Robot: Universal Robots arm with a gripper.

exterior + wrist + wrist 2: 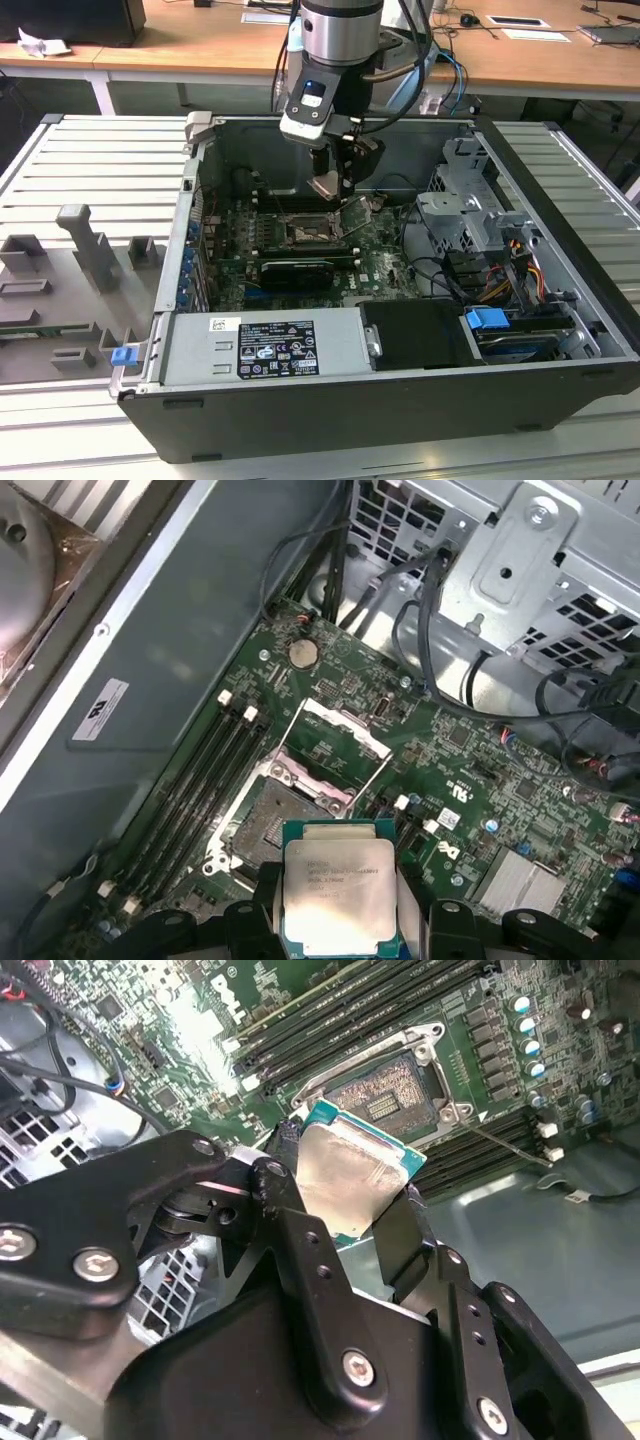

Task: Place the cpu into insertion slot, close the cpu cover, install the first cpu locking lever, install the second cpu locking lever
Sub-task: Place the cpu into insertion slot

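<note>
My gripper (329, 186) is shut on the cpu (325, 188), a small square chip with a pale metal top, pinched by two opposite edges. In both wrist views the cpu (350, 1175) (338, 885) sits between the black fingers (285, 1145). It hangs inside the open computer case, a short way above the motherboard and apart from it. The insertion slot (303, 231) (385, 1095) (268, 815) lies below and slightly to one side, bare, with its dark contact field showing. The cpu cover (350, 730) (352, 213) stands swung up at the slot's right side.
Long black memory slots (215, 770) flank the socket. A black graphics card (295, 270) lies nearer the case front, beside the grey power supply (265, 345). The metal drive cage (470, 215) and cable bundles (445, 270) crowd the exterior view's right. Grey fixtures (85, 245) stand on the table outside.
</note>
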